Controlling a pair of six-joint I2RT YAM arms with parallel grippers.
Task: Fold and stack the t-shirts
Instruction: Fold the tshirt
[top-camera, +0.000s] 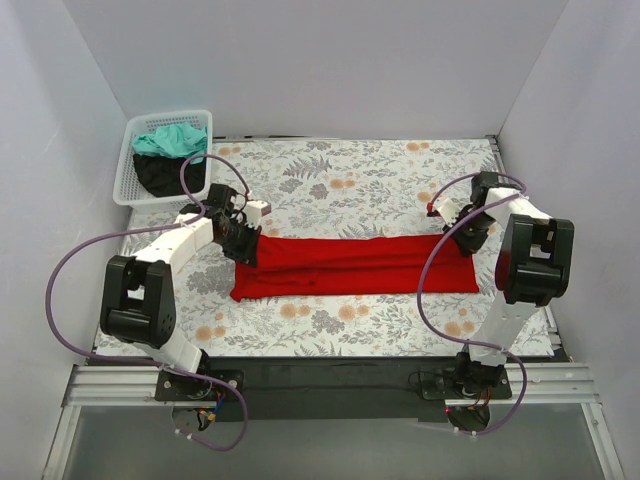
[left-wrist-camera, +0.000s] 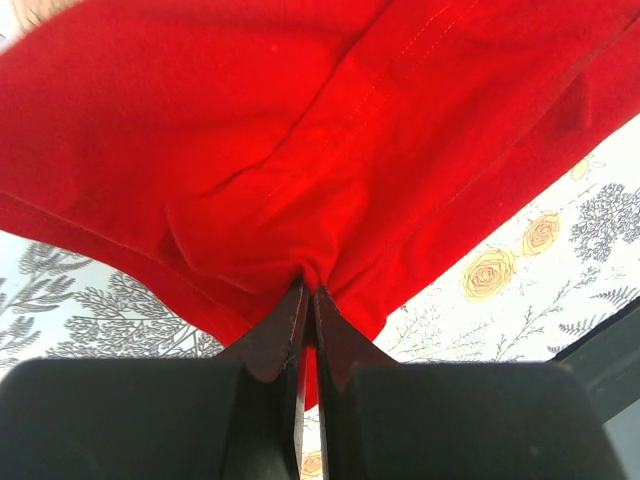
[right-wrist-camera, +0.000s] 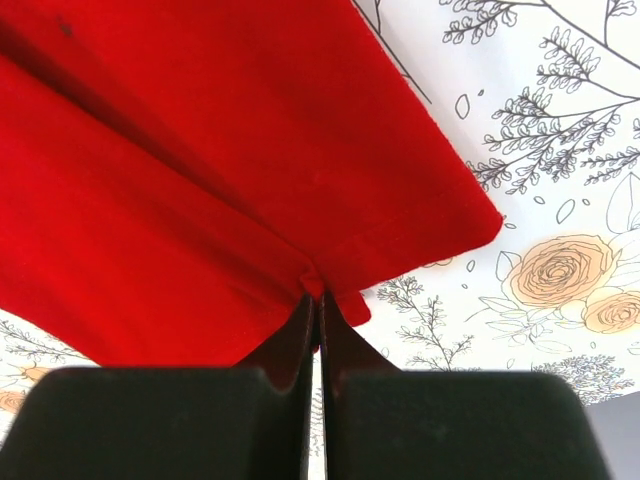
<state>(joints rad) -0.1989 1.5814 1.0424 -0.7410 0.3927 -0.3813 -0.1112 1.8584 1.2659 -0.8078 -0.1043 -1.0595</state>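
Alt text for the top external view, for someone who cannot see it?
A red t-shirt folded into a long strip lies across a floral table, the left end effector shut on its left end and the right end effector on its right end. A white basket at the far left holds a teal t-shirt and a black t-shirt.

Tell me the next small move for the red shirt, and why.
Probably open both grippers and let go of the folded-over edge. The shirt lies as a long flat band, and the left gripper and right gripper are each shut on an end of that edge.
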